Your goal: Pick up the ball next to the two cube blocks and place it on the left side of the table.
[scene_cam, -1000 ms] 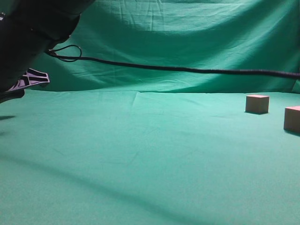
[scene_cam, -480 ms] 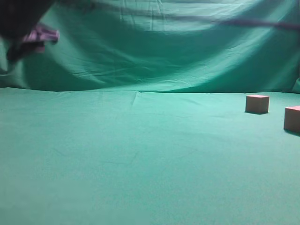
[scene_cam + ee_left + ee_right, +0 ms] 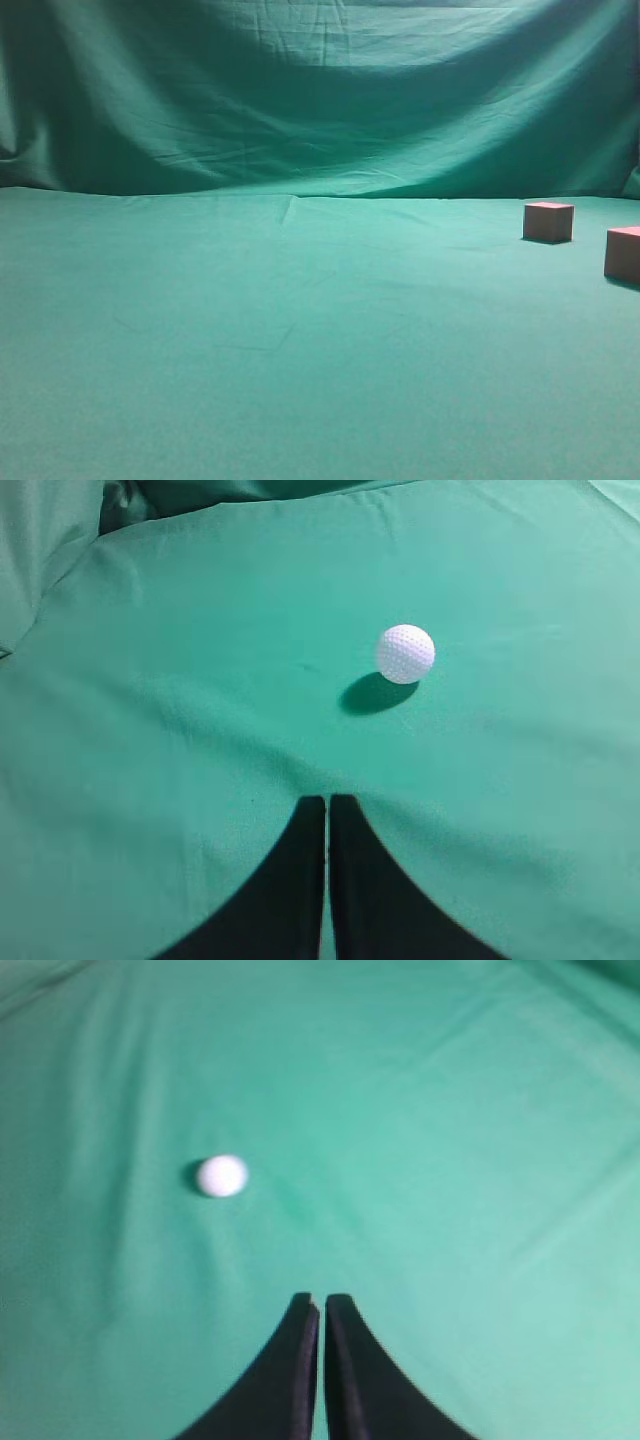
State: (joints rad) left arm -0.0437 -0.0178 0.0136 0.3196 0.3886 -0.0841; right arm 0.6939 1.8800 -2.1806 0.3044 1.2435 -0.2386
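The ball [image 3: 405, 653] lies free on the green worktop [image 3: 180, 680], apparently already set down, since both the left gripper [image 3: 327, 802] and right gripper [image 3: 321, 1301] have fingers together, empty.

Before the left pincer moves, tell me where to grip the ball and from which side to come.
Grip the ball across its widest middle, coming straight down from above. It is a plain sphere lying free on the table, so no side is favoured. The left pincer is shut and short of the ball, so it must open first.
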